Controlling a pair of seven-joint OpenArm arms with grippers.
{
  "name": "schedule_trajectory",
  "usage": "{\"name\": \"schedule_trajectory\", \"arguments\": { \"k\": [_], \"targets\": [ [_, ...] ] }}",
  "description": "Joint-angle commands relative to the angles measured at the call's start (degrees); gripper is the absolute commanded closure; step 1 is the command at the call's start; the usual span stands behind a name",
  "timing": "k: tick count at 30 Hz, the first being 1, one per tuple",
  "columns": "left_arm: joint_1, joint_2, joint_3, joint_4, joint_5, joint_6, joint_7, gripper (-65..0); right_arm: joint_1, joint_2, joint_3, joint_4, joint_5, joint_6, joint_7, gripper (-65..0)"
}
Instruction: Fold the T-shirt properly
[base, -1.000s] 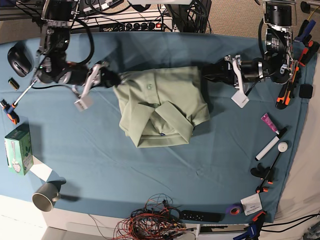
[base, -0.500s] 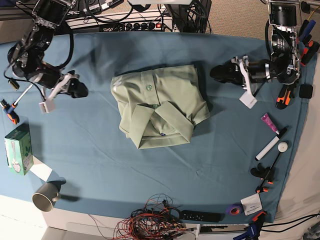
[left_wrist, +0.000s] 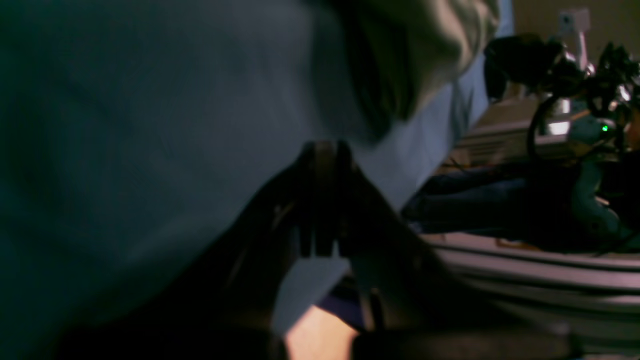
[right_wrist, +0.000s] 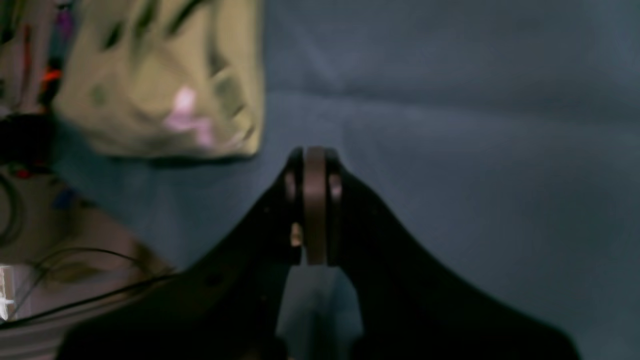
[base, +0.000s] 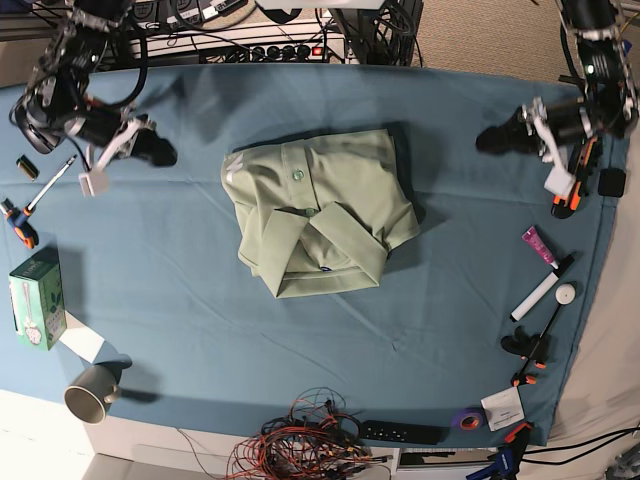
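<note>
T-shirt (base: 318, 212) lies folded into a rough square in the middle of the blue table cloth (base: 200, 290), collar and small button facing up, neither arm touching it. Base view is the only one giving the full layout: left gripper (base: 492, 138) sits well off the shirt's side at that view's right, right gripper (base: 160, 153) well off the opposite side at that view's left, both over bare cloth. Base also shows the clutter round the edges: green box (base: 37, 297), metal cup (base: 92, 391), white marker (base: 535, 296), pink tube (base: 537, 245), wire tangle (base: 300, 440) at the near edge.

Base is too small to read the jaws; the wrist views settle it. Left wrist: left gripper (left_wrist: 322, 200) with fingers pressed flat together, nothing between them, only a corner of the T-shirt (left_wrist: 430, 45) visible at top, blurred, plus the other arm's hardware far right. Right wrist: right gripper (right_wrist: 314, 205) likewise fully closed and empty, T-shirt (right_wrist: 165, 75) a blurred olive patch upper left, apart from the fingertips, table cloth (right_wrist: 450, 125) filling most of the rest. Both wrist frames dark and smeared, shirt detail unreadable there
</note>
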Motion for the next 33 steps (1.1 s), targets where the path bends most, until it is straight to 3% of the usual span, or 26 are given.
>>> {"name": "schedule_trajectory", "arguments": {
  "k": [1,7,15,21,25,29,33],
  "targets": [
    [1.2,-0.9,-0.6,0.9,-1.5,-0.1,0.0,0.0,-1.0,1.0,0.4,0.8,3.2,0.1,0.8,0.0],
    [10.2,-0.9,-0.8,2.9,-1.5,-0.1,0.0,0.0,-10.2,0.9,0.5,3.6,10.5,0.1,0.8,0.0],
    [22.1,-0.7,-0.8,10.9,-1.5,-0.1,0.0,0.0,-21.8,0.6,0.5,13.8,11.0,0.1,0.8,0.0],
    [27.8,-0.6,-0.8,11.8,-1.5,-0.1,0.0,0.0,-27.1,0.3,0.5,14.9,10.2,0.1,0.8,0.0],
    [29.5,-0.6,-0.7,11.8,-1.5,-0.1,0.0,0.0,-27.3,-2.1,0.5,13.7,6.5,0.1,0.8,0.0],
    [29.6,-0.6,-0.7,9.2,-1.5,-0.1,0.0,0.0,-26.7,-4.3,0.5,8.4,-3.0,0.1,0.8,0.0],
    [29.2,-0.6,-0.7,4.0,2.9,-0.1,-7.2,0.0,-24.1,-4.7,0.5,-1.5,-11.7,0.1,6.9,0.0]
  ]
}}
